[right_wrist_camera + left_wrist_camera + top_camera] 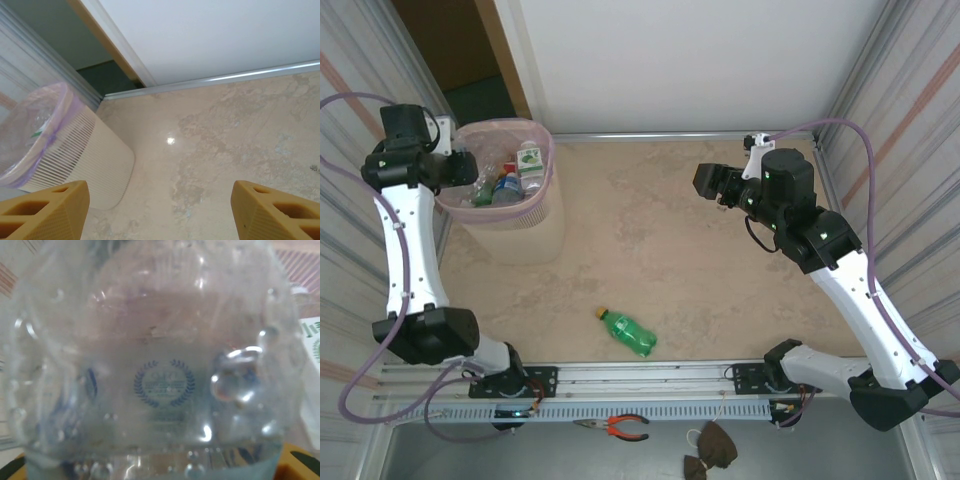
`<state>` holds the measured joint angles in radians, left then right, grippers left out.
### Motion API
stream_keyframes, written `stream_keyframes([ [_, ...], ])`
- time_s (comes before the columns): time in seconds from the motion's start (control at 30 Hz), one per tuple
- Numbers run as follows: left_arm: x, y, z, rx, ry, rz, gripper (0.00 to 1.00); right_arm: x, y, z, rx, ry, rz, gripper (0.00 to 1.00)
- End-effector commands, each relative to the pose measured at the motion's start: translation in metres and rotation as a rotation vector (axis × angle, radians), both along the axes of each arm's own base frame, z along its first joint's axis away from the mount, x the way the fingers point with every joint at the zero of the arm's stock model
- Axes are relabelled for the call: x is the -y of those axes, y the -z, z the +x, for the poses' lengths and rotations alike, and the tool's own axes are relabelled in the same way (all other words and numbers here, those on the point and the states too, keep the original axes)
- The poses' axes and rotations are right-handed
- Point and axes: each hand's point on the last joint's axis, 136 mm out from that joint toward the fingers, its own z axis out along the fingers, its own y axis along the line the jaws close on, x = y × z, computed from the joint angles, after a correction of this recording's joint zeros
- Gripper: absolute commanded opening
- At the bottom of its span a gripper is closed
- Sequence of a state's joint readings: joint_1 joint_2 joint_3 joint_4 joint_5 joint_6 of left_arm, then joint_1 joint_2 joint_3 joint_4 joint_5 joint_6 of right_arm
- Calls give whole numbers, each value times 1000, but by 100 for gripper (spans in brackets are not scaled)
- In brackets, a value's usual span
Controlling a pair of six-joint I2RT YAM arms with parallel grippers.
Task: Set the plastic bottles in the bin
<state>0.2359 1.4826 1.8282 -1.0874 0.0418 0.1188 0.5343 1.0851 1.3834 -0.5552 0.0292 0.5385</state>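
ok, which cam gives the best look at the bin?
Top external: the whole bin from above, its rim and the bottles inside. Right wrist catches its slatted side and pink rim from low down, cut off at the frame's left. Left wrist has a clear bottle close up.

The table (720,290) lies open between the bin (525,240) in the far left corner and the right arm (820,240); a green bottle (628,332) lies near the front. Over the bin's mouth hangs the left gripper (468,178), gripping a clear bottle (160,365)

Orange-handled pliers (620,427), brown cloth (710,447) beside them — both below the rail (650,375)
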Motion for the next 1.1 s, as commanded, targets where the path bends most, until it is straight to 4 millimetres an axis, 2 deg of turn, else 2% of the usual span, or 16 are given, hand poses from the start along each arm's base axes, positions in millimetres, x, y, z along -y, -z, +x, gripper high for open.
stream_keyframes([
  [0.0,-5,-1,9,-26,113,89,47,2,4,0,2,-5,-15,73],
  [0.2,-19,33,22,-150,113,124,49,2,7,0,-2,-5,-16,73],
  [0.3,-24,38,21,-174,93,148,51,3,8,0,-3,-1,-18,73],
  [0.37,-24,32,20,-156,90,149,57,3,8,0,-3,-1,-16,73],
  [0.43,-23,22,18,-126,84,154,70,2,10,0,-7,-1,-17,73],
  [0.57,-16,-4,14,-44,93,155,79,0,9,2,-7,-6,-8,73],
  [0.7,-6,-28,10,32,122,135,83,-1,9,2,-9,-6,0,73],
  [0.8,1,-36,10,61,152,119,77,-1,10,1,-11,-6,3,73],
  [0.87,5,-33,14,62,175,100,70,0,10,1,-10,-4,5,73],
  [1.07,10,0,28,2,212,49,49,0,12,-2,-17,-10,12,73],
])
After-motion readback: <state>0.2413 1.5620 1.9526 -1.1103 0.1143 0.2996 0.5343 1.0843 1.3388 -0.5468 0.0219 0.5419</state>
